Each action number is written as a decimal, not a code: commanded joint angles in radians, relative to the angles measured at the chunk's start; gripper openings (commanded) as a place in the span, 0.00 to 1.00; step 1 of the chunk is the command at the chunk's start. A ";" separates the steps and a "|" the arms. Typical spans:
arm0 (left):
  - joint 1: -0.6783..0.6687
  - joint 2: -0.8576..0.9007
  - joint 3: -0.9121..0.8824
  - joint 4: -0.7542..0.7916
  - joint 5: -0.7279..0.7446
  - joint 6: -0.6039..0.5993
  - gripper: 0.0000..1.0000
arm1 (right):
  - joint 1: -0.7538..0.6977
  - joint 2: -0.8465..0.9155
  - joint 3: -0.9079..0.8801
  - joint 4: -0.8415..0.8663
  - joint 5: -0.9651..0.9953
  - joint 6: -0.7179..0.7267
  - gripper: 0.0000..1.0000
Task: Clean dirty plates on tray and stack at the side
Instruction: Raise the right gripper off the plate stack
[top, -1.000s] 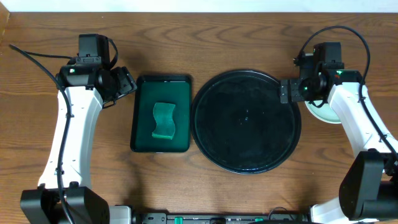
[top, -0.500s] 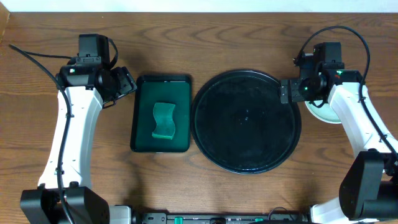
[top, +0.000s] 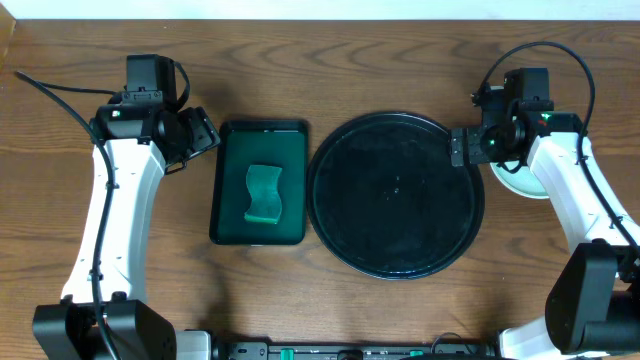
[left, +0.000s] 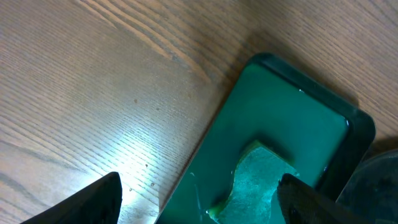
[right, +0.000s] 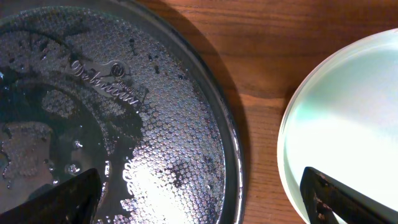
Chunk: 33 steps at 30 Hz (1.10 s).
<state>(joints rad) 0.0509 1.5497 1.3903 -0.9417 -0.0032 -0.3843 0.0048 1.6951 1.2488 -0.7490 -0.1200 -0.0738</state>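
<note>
Looking down from overhead, we find the black tray (top: 333, 243) carrying no plates at all, only a wet sheen and droplets on its textured floor. The plates (top: 512, 181) sit on the table (top: 350, 70) just beside the tray's right rim, partly hidden under the right arm (top: 565, 190). We cannot tell how many lie in that pile, since only a pale crescent shows. From the right wrist view the top face looks clean and white, though glare may be hiding faint marks.

The right gripper (top: 459, 147) hovers over the tray's right edge with its jaws wide apart and nothing between them. The left gripper (top: 204, 133) hangs over bare wood just left of the green tray (top: 260, 131), jaws likewise spread and empty. The sponge (top: 263, 193) lies in the green tray, touched by neither gripper.

We judge the cleaning and stacking steps to be done, and the task at or very near its end. What the next move calls for, in our view, is little: lift both arms clear without nudging the pile, and check that the plates sit squarely on one another.
</note>
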 joint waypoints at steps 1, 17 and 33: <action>0.005 0.005 0.008 -0.003 -0.006 0.010 0.80 | 0.003 0.000 -0.003 -0.003 -0.005 -0.013 0.99; 0.005 0.005 0.008 -0.003 -0.006 0.010 0.80 | 0.006 -0.159 -0.003 -0.003 -0.004 -0.014 0.99; 0.005 0.005 0.008 -0.003 -0.006 0.010 0.80 | 0.037 -0.599 -0.003 -0.003 -0.004 -0.013 0.99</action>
<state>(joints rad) 0.0509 1.5494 1.3903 -0.9413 -0.0032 -0.3843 0.0132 1.1599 1.2480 -0.7506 -0.1196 -0.0738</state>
